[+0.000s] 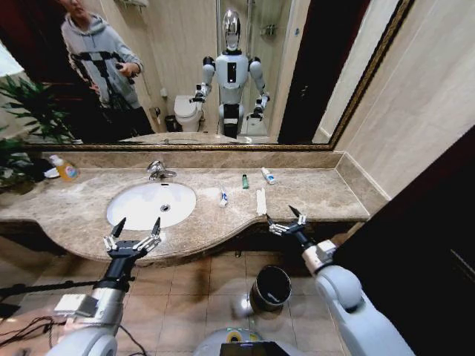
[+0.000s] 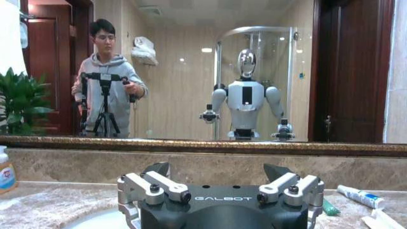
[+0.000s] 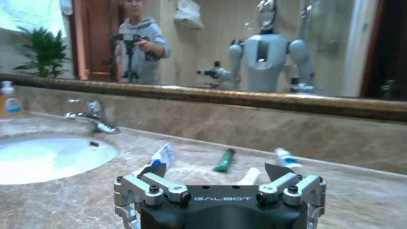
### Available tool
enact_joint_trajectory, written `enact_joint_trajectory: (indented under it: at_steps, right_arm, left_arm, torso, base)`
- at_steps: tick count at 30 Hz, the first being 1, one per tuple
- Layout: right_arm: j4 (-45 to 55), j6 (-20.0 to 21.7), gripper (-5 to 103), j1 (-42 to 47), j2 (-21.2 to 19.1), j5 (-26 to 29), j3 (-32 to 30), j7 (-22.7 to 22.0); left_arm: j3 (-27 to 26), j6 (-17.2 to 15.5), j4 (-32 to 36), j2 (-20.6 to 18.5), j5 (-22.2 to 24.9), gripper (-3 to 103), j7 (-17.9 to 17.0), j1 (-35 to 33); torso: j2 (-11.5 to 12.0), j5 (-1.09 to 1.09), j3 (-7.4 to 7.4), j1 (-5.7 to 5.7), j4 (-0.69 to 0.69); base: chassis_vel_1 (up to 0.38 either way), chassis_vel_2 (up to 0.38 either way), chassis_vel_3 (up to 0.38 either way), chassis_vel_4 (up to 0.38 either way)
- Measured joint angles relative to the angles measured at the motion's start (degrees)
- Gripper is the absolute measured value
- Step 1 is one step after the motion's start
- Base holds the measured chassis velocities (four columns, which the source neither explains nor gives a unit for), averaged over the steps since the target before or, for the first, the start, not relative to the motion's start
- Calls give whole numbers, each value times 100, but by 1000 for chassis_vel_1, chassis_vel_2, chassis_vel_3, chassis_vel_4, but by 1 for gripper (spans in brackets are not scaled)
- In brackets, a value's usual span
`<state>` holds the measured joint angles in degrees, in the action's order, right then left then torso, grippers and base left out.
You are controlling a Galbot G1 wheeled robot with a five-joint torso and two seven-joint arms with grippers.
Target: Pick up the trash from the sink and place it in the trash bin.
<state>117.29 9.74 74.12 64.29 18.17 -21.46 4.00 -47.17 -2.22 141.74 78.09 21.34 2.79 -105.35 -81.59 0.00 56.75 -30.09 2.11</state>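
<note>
Orange bottle point(image 1: 65, 170) (left of faucet point(image 1: 157, 171)) flanks sink point(image 1: 133, 216).

We see both arms in light grey-white shells with a black wrist section. Left gripper point(image 1: 136, 226) and right gripper point(image 1: 286, 216): silver machined finger linkages, black pointed fingertips. Up close, each gripper has a matte black body with white "GALBOT" lettering, small holes above it, and dark round screws on the silver knuckles. Left forearm carries a small pale box, with black cables beside it. Base near the bottom edge is grey with a yellow mark.
</note>
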Motion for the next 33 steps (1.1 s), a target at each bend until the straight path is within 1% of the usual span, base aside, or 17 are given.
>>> enact_joint_trajectory:
  at_steps: [2,3,5,6,8,10,13,18,22,23,25,26,27,28,31,32,33]
  right_arm:
    - [-68,20,100,-113,-13,8,94,-1]
    - [-270,77,100,-457,-43,70,371,-23]
    - [-383,92,100,-618,-51,101,486,-37]
    - [-691,99,100,-961,-47,119,715,-52]
    - [-799,97,100,-1070,-36,119,779,-53]
    - [-1309,17,100,-1431,58,83,943,-57]
    - [-1575,-22,100,-1567,108,48,978,-58]
    - [-2264,-273,100,-1757,170,-110,900,49]
    - [-2333,-296,100,-1744,163,-115,851,79]
    - [-2364,-306,103,-1734,151,-119,827,106]
    - [-2391,-309,97,-1719,138,-124,789,144]
    - [-2397,-309,97,-1712,136,-127,776,152]
    - [-2406,-309,93,-1699,134,-133,763,159]
    - [-2406,-309,93,-1699,134,-133,763,159]
    - [-2422,-315,82,-1662,156,-159,742,171]
    - [-2422,-315,82,-1662,156,-159,742,171]
    - [-2421,-316,77,-1652,164,-164,739,171]
  left_arm:
    - [0,0,0,0,0,100,1,0]
    - [0,0,0,0,0,100,1,0]
    - [0,0,0,0,0,100,0,0]
    - [0,0,0,0,0,100,1,0]
    - [0,0,0,0,0,100,1,0]
    - [0,0,0,0,0,100,0,0]
    - [0,0,0,0,0,100,0,0]
    - [0,0,0,0,0,100,0,0]
    - [0,0,0,0,0,100,0,0]
    - [0,0,0,0,0,100,0,0]
    - [0,0,0,0,0,100,0,0]
    - [0,0,0,0,0,100,0,0]
    - [0,0,0,0,0,100,0,0]
    - [0,0,0,0,0,100,0,0]
    - [0,0,0,0,0,100,0,0]
    - [0,0,0,0,0,100,0,0]
    - [0,0,0,0,0,100,0,0]
  torso:
    - [0,-1,0,0,0]
    - [0,0,0,0,0]
    - [0,-1,0,0,0]
    - [0,0,0,0,1]
    - [0,-1,0,0,1]
    - [0,0,0,0,1]
    - [0,0,0,0,1]
    - [0,0,0,1,0]
    - [0,0,0,1,0]
    - [0,0,0,1,0]
    - [0,0,-1,1,0]
    - [0,0,-1,1,0]
    - [-1,0,-1,1,0]
    - [-1,0,-1,1,0]
    - [-1,0,-1,1,0]
    - [-1,0,-1,1,0]
    - [-1,0,-1,1,0]
  base:
    - [0,0,0,0]
    - [0,0,0,0]
    - [0,0,0,0]
    - [0,0,0,0]
    - [0,0,0,0]
    - [0,0,0,0]
    - [0,0,0,0]
    - [0,0,0,0]
    - [0,0,0,0]
    - [0,0,0,0]
    - [0,0,0,0]
    - [0,0,0,0]
    - [0,0,0,0]
    - [0,0,0,0]
    - [0,0,0,0]
    - [0,0,0,0]
    - [0,0,0,0]
